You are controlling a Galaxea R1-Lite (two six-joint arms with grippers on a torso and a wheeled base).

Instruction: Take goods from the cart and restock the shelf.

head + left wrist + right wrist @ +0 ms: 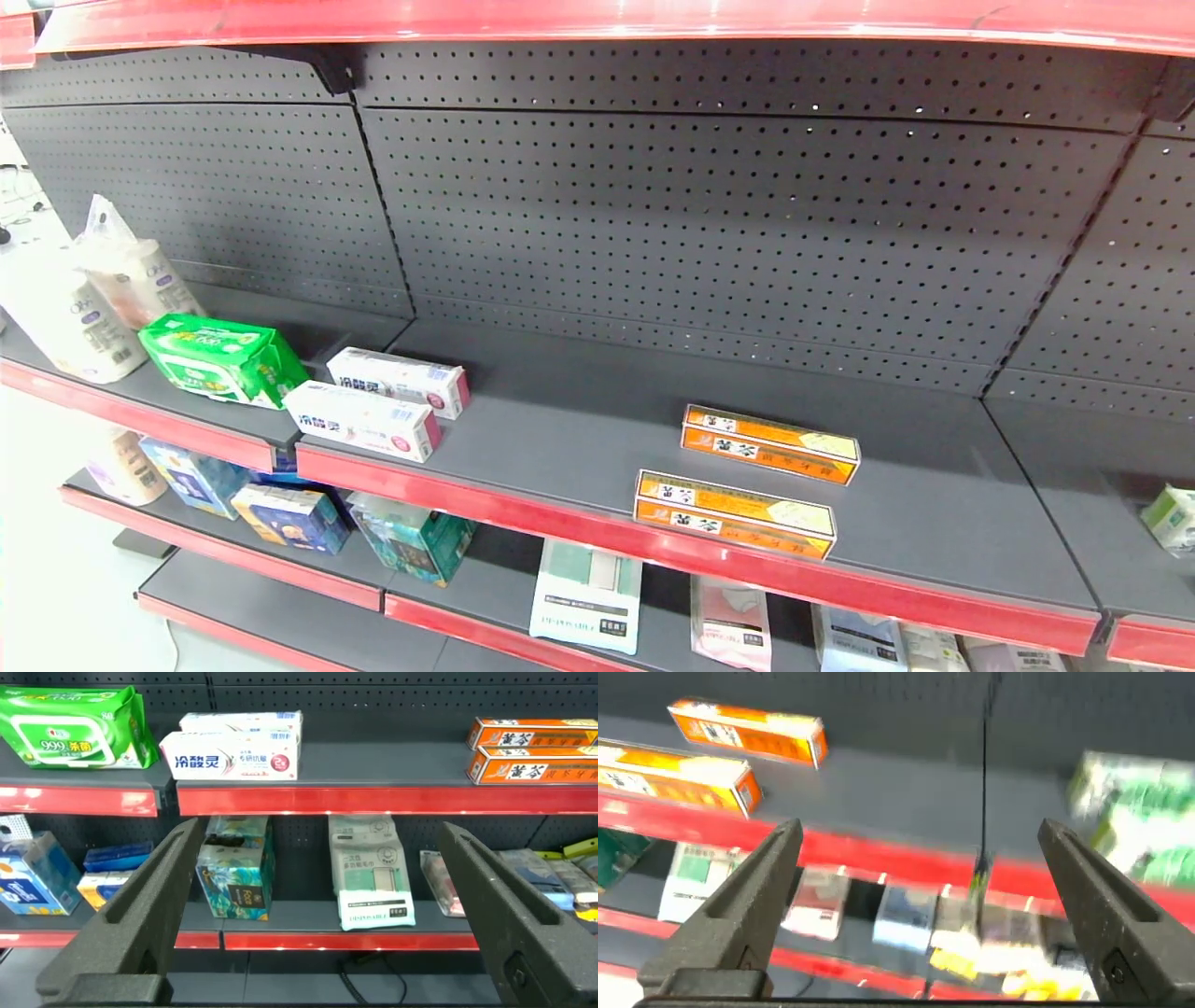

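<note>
As we face the shelf [579, 411], its dark board with the red front edge carries goods in small groups. Two orange boxes [770, 443] lie flat right of the middle, one behind the other, both lengthwise along the edge and a little apart. Well apart to their left, two white boxes [399, 381] lie the same way, the front one close to the red edge. Just beside these, on the neighbouring board, lies a green pack [224, 359], with wrapped paper rolls [140, 275] standing to the left of it. At the far right sits a pale green packet [1172, 518].

Our left gripper [318, 829] has its fingers spread wide. It is held out in front of the shelving, touching none of the goods. It is about level with the lower shelf [308, 917], where a teal box [235, 868] and a flat white pack [369, 873] stand upright beyond the gap between the fingers. The white boxes and the green pack lie on the board above.

Our right gripper [920, 826] is spread just as wide. It faces the stretch of shelf between the orange boxes and the pale green packet, apart from both. The packet is blurred in the right wrist view, so we cannot tell more about it.
</note>
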